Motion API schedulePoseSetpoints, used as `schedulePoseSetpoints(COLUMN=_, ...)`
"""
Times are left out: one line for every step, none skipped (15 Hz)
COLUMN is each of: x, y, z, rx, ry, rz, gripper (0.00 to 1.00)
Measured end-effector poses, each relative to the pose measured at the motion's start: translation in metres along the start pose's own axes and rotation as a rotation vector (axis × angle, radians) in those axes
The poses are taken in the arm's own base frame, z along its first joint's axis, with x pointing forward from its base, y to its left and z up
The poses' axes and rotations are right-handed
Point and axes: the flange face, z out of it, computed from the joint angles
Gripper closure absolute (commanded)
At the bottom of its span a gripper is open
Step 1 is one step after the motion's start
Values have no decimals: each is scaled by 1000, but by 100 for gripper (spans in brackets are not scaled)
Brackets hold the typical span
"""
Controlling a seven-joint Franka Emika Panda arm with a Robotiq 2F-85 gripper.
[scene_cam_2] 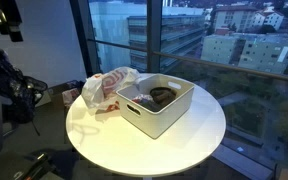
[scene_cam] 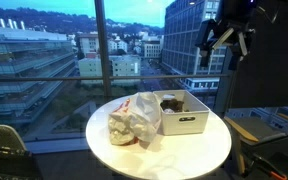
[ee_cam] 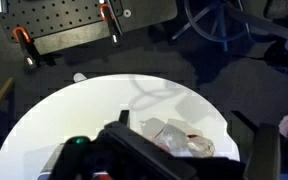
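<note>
My gripper (scene_cam: 227,40) hangs high above the far right of a round white table (scene_cam: 199,150), its dark fingers spread open with nothing between them. On the table stands a white rectangular bin (scene_cam: 181,112) with dark items inside, also seen in an exterior view (scene_cam_2: 156,105). Beside it lies a crumpled white plastic bag (scene_cam: 134,120) with red printing, which in another exterior view (scene_cam_2: 106,90) touches the bin's side. In the wrist view the bag (ee_cam: 184,140) lies far below between the gripper's fingers (ee_cam: 256,145), and the bin is partly hidden.
Floor-to-ceiling windows (scene_cam: 94,50) with a dark frame stand just behind the table. A chair (scene_cam: 4,150) sits near the table's edge. A pegboard with orange clamps (ee_cam: 74,25) and a chair base (ee_cam: 219,20) lie on the floor beyond the table.
</note>
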Motion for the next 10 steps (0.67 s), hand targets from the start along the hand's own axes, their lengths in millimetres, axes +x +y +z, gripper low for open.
schedulePoseSetpoints(x=0, y=-1, z=-2, rx=2, ry=3, rz=-1, gripper=0)
schedulePoseSetpoints(x=0, y=-1, z=-3, rx=4, ry=7, rz=-2, gripper=0)
schedulePoseSetpoints(x=0, y=-2, z=-5, rx=6, ry=10, rz=-3, gripper=0)
schedulePoseSetpoints(x=0, y=-2, z=-6, rx=6, ry=12, rz=-3, gripper=0)
schedulePoseSetpoints(x=0, y=-2, z=-6, rx=6, ry=12, rz=-3, gripper=0)
schedulePoseSetpoints(x=0, y=-2, z=-6, rx=6, ry=12, rz=-3, gripper=0)
schedulePoseSetpoints(x=0, y=-2, z=-6, rx=6, ry=12, rz=-3, gripper=0)
schedulePoseSetpoints(x=0, y=-2, z=-6, rx=6, ry=12, rz=-3, gripper=0)
schedulePoseSetpoints(x=0, y=-2, z=-6, rx=6, ry=12, rz=-3, gripper=0)
schedulePoseSetpoints(x=0, y=-2, z=-6, rx=6, ry=12, rz=-3, gripper=0)
